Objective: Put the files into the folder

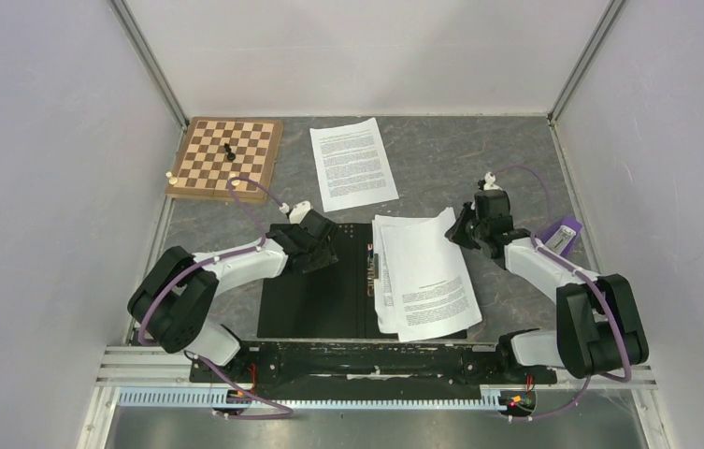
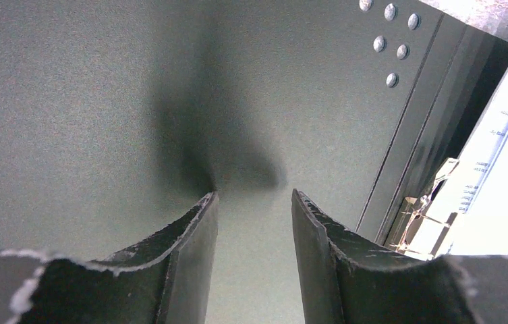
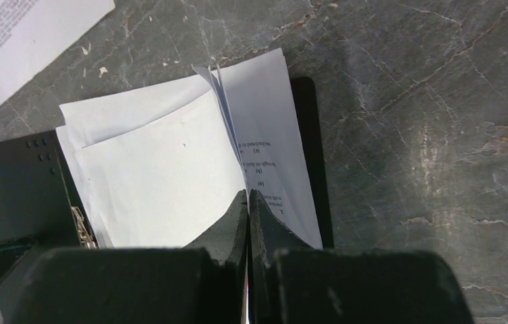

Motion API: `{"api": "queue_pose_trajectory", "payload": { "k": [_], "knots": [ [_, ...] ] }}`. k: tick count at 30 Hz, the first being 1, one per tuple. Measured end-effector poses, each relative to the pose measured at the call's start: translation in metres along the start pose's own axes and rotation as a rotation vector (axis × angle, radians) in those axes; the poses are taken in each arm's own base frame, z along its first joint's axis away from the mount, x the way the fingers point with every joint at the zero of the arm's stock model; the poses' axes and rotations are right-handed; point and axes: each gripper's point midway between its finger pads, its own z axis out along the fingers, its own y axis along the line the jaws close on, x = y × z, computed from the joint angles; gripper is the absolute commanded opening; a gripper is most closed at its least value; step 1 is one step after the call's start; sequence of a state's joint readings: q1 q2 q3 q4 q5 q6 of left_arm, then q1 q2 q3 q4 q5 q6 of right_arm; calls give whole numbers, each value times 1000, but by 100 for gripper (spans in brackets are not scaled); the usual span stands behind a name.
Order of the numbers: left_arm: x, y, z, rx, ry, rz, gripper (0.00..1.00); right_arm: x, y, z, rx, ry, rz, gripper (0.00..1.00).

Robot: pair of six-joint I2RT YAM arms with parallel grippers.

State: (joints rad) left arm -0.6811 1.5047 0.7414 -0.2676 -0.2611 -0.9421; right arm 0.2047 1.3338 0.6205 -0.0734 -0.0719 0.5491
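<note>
The folder (image 1: 315, 299) lies open on the table, black inner faces up. At least three white printed sheets (image 1: 427, 276) lie fanned on its right half. My right gripper (image 1: 465, 234) is shut on the far right edge of the top sheet (image 3: 264, 101), which bends up into the jaws; my right gripper (image 3: 247, 194) shows no gap. Another sheet (image 1: 352, 164) lies flat on the table behind the folder, also in the right wrist view (image 3: 28, 34). My left gripper (image 1: 315, 253) is open and empty, low over the folder's left inner face (image 2: 102, 101); my left gripper (image 2: 252, 199) holds nothing.
A wooden chessboard (image 1: 226, 157) with a black piece stands at the back left. A purple object (image 1: 561, 234) lies by the right wall. A metal clip (image 2: 426, 216) sits at the folder's spine. Walls close in on three sides.
</note>
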Motion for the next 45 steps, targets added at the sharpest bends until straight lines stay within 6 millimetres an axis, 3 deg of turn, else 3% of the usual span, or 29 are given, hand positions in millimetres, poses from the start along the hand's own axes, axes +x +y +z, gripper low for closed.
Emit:
{"api": "queue_pose_trajectory", "payload": {
  "k": [7,19,26,33,35,39,45],
  "knots": [
    [0,0,0,0,0,0,51,-2,17,3,-32,-42,44,0],
    [0,0,0,0,0,0,51,-4,20,5,-20,-96,108,0],
    [0,0,0,0,0,0,51,6,18,5,-15,-100,136,0],
    [0,0,0,-1,1,0,52,8,27,4,-38,-111,125,0],
    [0,-1,0,-2,3,1,53,8,26,4,-36,-110,115,13],
    [-1,-2,-1,-2,10,2,58,12,21,5,-13,-93,72,49],
    [0,0,-6,-26,30,27,66,-6,18,-1,47,-102,-40,85]
  ]
}}
